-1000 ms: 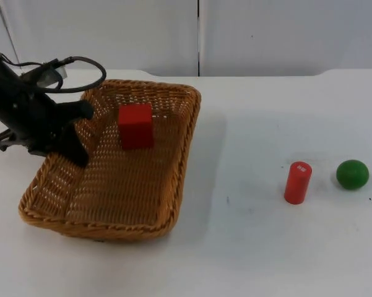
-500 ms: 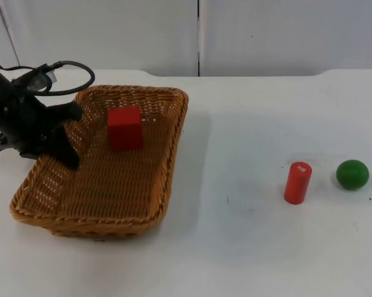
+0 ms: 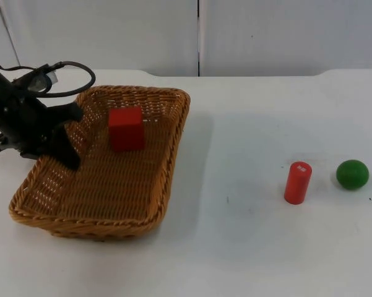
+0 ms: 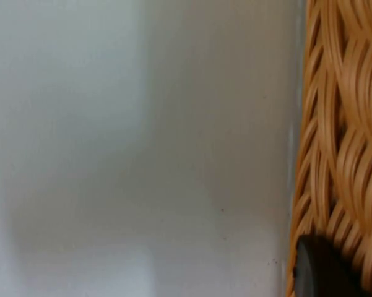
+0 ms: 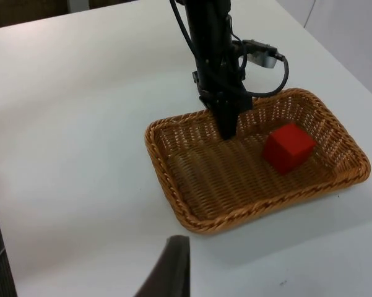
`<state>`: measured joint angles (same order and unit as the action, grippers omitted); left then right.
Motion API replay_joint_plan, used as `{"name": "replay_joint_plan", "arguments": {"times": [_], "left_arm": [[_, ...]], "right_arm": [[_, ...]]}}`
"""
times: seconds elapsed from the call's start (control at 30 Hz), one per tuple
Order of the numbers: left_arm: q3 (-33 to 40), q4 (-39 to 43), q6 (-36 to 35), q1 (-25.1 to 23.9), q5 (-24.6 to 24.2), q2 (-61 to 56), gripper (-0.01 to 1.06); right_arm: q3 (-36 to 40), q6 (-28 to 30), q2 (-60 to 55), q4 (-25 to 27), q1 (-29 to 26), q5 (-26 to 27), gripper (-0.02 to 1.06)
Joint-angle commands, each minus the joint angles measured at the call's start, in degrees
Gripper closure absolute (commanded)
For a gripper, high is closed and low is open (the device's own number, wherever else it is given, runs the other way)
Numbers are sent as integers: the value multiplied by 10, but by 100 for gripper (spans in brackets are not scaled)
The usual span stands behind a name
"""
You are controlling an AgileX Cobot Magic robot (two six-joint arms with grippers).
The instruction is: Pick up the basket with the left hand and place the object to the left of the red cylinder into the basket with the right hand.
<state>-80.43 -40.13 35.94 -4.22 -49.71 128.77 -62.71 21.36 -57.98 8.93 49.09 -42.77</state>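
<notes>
Wicker, and plenty of it: the woven basket point(image 3: 102, 164) sits at the left of the top view with the left gripper point(image 3: 67, 151) clamped on its left wall, one finger inside, the other out of sight beyond the rim. In the left wrist view that same weave runs right beside a black fingertip point(image 4: 319, 272), so the hold looks firm. Whether the basket is clear of the white table point(image 3: 247, 247) or resting on it, I cannot tell from these views.

And look what is already inside: a red cube point(image 3: 125, 128) stands on the basket floor, toward the far wall. The right wrist view confirms it, cube point(image 5: 288, 147) well within the rim and the left arm planted on the far wall of the basket point(image 5: 235, 198) as seen from there.

Over at the right of the top view, the red cylinder point(image 3: 297, 182) stands upright, with a green ball point(image 3: 352, 174) just beside it on the right. Nothing lies left of the cylinder until the basket, so my read is that the cube was the object to move and it is home.

The right gripper point(image 5: 167, 272) hangs well back from the basket, waiting; whether its fingers are spread or closed I cannot tell.

Judgement: both halves of the job look done, grasp made and object delivered. What is left, if anything, is setting the basket down and letting go.
</notes>
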Motion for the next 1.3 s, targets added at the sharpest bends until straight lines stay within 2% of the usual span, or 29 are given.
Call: {"name": "replay_joint_plan", "arguments": {"times": [0.0,0.1,0.17,0.2,0.27,0.33,0.37,0.47,0.53,0.67,0.77,0.9,0.97,1.13,1.27], "left_arm": [[-3,-18,11,1,5,0,105],[-3,-19,11,1,7,-1,103],[-3,-22,11,1,7,-1,93],[-3,-22,11,1,7,-1,93],[-3,-25,11,1,10,-1,76],[-6,-27,11,1,11,-1,55],[-6,-27,11,1,11,-1,55],[-23,-20,11,1,-11,-2,30],[-39,-17,11,1,-27,-3,22],[-55,-6,8,1,-36,-12,22],[-55,16,-10,1,-15,-24,22],[-55,104,-62,1,1,-51,22],[-55,121,-72,1,1,-58,22],[-55,134,-104,2,-12,-87,22],[-55,134,-116,4,-47,-115,22]], "right_arm": [[0,5,1,1,0,4,19],[0,5,1,1,0,2,19],[0,5,1,1,0,2,19],[0,5,1,1,0,2,19],[0,5,1,1,0,2,19],[0,5,1,1,0,2,19],[0,5,1,1,0,2,19],[0,5,1,1,0,1,19],[0,5,1,1,0,1,19],[0,5,1,1,0,-1,19],[0,5,1,1,0,-4,19],[0,5,1,1,0,-7,19],[0,5,1,1,0,-8,19],[0,5,1,1,0,-9,19],[0,10,1,1,0,-8,19]]}}
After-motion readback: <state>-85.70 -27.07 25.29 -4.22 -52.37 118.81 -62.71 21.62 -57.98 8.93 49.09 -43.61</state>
